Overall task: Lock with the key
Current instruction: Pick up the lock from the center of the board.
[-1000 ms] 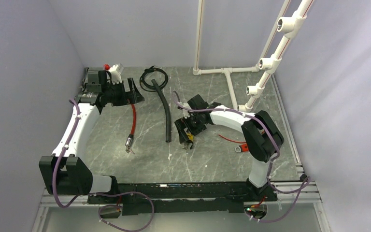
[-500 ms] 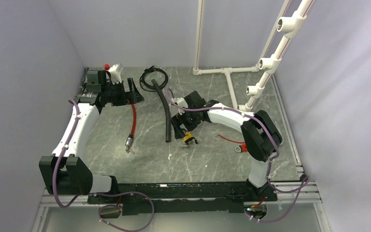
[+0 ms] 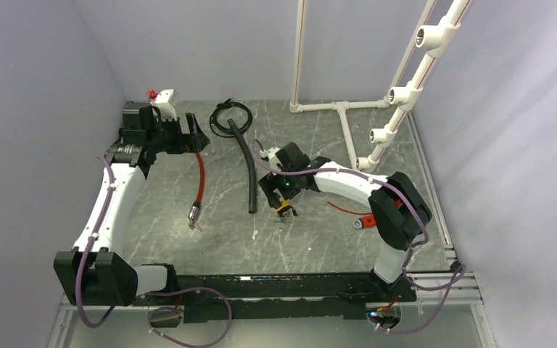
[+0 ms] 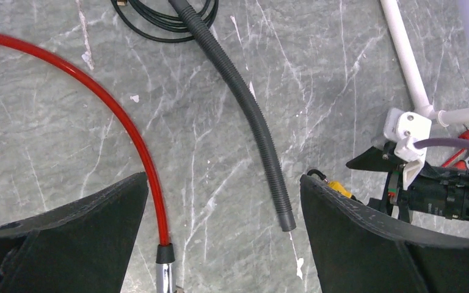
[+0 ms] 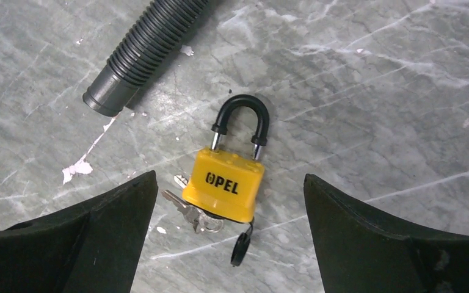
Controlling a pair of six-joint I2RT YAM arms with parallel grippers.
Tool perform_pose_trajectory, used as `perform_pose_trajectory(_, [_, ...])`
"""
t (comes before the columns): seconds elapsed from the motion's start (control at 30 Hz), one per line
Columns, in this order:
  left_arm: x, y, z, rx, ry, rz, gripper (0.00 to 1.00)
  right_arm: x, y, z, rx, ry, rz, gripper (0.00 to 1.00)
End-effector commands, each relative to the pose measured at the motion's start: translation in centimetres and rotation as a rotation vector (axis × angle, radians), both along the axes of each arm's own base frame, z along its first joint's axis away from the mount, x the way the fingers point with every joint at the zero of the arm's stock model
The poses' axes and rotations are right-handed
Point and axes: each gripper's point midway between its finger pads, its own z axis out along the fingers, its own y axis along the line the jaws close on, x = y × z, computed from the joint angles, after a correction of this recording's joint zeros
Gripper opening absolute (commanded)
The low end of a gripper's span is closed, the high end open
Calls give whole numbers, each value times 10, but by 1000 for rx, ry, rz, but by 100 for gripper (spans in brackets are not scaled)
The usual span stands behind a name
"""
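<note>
A yellow padlock [image 5: 226,185] with a black shackle lies flat on the grey marbled table; it also shows in the top view [image 3: 284,205]. Silver keys [image 5: 189,212] stick out from under its lower left side, and a small black cap [image 5: 240,249] hangs below it. My right gripper [image 5: 229,241] hovers over the padlock, open and empty, its fingers [image 5: 85,238] to either side. My left gripper [image 4: 220,244] is open and empty at the far left [image 3: 188,138], over the red cable [image 4: 131,140].
A black corrugated hose [image 3: 246,163] lies just left of the padlock, its end [image 5: 107,97] close by. A red cable with a metal tip [image 3: 198,185], a black cable coil [image 3: 228,116], white pipework [image 3: 344,116] and a small red wire [image 3: 352,214] lie around.
My right gripper is still over the padlock, which lies free on the table. My left arm has moved a little toward the far left corner.
</note>
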Motion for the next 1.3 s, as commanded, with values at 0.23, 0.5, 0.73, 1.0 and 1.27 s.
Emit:
perform_pose_trajectory(0.23, [3,3,7,17,-42,-3,99,1,1,-24,-75,-46,-56,86])
perform_pose_trajectory(0.5, [-1,-6,5,2,-44,-67,99,2,-3,-40,-107,-49,-72,78])
perform_pose_trajectory(0.73, [-5,-8,2,15,-35,-94,99,0,-1,-36,-90,-47,-50,51])
perform_pose_trajectory(1.0, [-24,-27,-1,-14,27,-263,99,-20,14,44,179,15,102,24])
perform_pose_trajectory(1.27, [-58,-56,13,-40,-127,-567,100,-78,18,120,473,123,364,12])
